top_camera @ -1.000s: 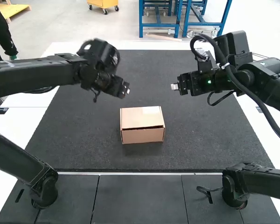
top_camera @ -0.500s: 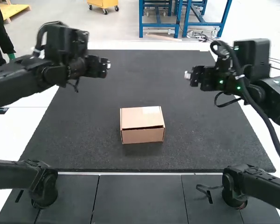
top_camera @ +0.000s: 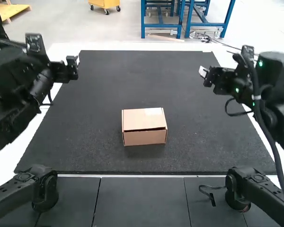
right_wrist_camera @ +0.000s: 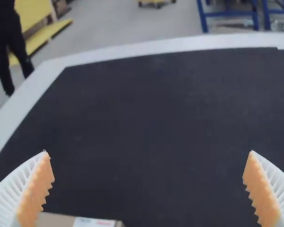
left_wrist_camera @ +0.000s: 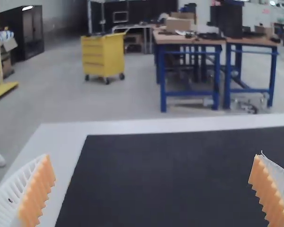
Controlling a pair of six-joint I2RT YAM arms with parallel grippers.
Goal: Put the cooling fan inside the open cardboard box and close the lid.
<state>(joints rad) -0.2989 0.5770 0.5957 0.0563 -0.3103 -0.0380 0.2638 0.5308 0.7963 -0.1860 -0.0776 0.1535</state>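
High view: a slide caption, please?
Closed brown cardboard box on black mat, flanked by the left gripper and right gripper.

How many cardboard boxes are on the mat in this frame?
1. The box sits shut near the middle of the mat. The left arm covers part of the table edge, so another could be hidden there.
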